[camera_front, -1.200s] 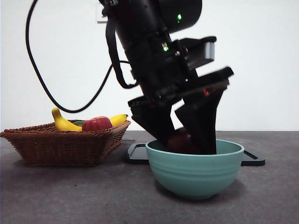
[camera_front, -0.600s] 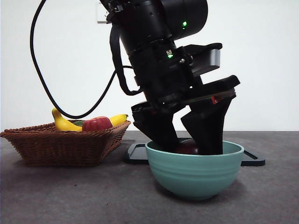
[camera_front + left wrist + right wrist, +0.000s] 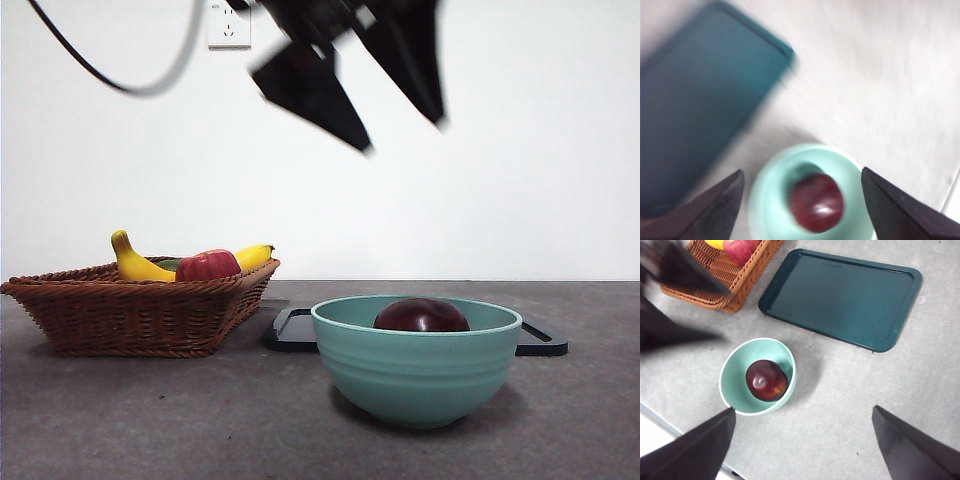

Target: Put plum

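Lifting clear to the frame's top, the left gripper (image 3: 390, 125) has released, jaws spread, leaving the plum (image 3: 421, 315) resting in the bowl (image 3: 415, 375); placement looks done.

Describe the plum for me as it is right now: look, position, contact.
The plum is a smooth, glossy, rounded fruit, very dark maroon, with a pale highlight on its skin. It rests inside the light green bowl, its top just above the rim in the front view. Nothing grips it: the left gripper hangs well above it, jaws open. Only the bowl touches it.
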Robot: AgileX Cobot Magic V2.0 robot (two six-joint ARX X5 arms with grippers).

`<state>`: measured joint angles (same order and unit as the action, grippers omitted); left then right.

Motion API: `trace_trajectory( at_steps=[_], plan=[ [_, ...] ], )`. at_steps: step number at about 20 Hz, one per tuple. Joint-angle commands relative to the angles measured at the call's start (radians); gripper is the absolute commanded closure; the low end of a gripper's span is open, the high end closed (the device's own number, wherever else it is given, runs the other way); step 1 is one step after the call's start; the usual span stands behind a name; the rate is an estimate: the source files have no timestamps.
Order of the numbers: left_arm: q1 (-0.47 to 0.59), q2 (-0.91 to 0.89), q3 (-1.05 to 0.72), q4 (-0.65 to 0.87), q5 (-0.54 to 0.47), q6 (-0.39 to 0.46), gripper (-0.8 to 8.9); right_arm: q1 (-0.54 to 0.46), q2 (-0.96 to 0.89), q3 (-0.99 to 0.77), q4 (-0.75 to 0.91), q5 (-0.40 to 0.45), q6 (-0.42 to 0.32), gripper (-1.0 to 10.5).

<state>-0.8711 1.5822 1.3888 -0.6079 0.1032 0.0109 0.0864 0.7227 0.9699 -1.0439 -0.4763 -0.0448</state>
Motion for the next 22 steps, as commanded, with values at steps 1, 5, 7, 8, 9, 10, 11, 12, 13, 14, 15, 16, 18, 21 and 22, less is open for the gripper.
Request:
trace_trajectory(
  at_steps=[1, 5, 7, 8, 9, 10, 11, 12, 13, 14, 15, 16, 18, 21, 22],
  plan=[
    [0.051, -0.089, 0.022, -0.016, -0.003, -0.004, 4.38, 0.004, 0.008, 0.02, 0.003, -0.002, 0.007, 5.1],
    [0.19, -0.261, 0.018, -0.07, 0.003, -0.023, 4.38, 0.004, 0.008, 0.02, 0.003, -0.002, 0.007, 5.1],
    [0.263, -0.337, -0.001, -0.104, 0.02, -0.023, 4.39, 0.004, 0.008, 0.02, 0.003, -0.002, 0.007, 5.1],
    [0.296, -0.375, -0.024, -0.113, 0.045, -0.023, 4.39, 0.004, 0.008, 0.02, 0.003, -0.002, 0.007, 5.1],
    [0.327, -0.419, -0.063, -0.11, 0.076, -0.023, 4.39, 0.004, 0.008, 0.02, 0.003, -0.002, 0.007, 5.1],
    [0.354, -0.463, -0.112, -0.107, 0.102, -0.023, 4.39, 0.004, 0.008, 0.02, 0.003, -0.002, 0.007, 5.1],
    [0.376, -0.511, -0.172, -0.107, 0.123, -0.026, 4.39, 0.004, 0.008, 0.02, 0.003, -0.002, 0.007, 5.1],
    [0.391, -0.559, -0.239, -0.106, 0.156, -0.032, 4.39, 0.004, 0.008, 0.02, 0.003, -0.002, 0.007, 5.1],
    [0.396, -0.597, -0.296, -0.106, 0.196, -0.039, 4.39, 0.004, 0.008, 0.02, 0.003, -0.002, 0.007, 5.1],
    [0.396, -0.636, -0.356, -0.105, 0.24, -0.048, 4.39, 0.004, 0.008, 0.02, 0.003, -0.002, 0.007, 5.1],
    [0.396, -0.671, -0.412, -0.106, 0.29, -0.052, 4.39, 0.004, 0.008, 0.02, 0.003, -0.003, 0.007, 5.1],
    [0.393, -0.699, -0.459, -0.109, 0.34, -0.058, 4.39, 0.004, 0.008, 0.019, 0.003, -0.003, 0.007, 5.1],
    [0.388, -0.735, -0.525, -0.117, 0.447, -0.061, 4.4, 0.004, 0.009, 0.019, 0.003, -0.003, 0.008, 5.1],
    [0.386, -0.742, -0.541, -0.147, 0.473, -0.06, 4.4, 0.004, 0.011, 0.019, 0.002, -0.003, 0.009, 5.1],
    [0.386, -0.742, -0.541, -0.148, 0.473, -0.06, 4.4, 0.004, 0.014, 0.019, 0.0, -0.003, 0.011, 5.1]
  ],
)
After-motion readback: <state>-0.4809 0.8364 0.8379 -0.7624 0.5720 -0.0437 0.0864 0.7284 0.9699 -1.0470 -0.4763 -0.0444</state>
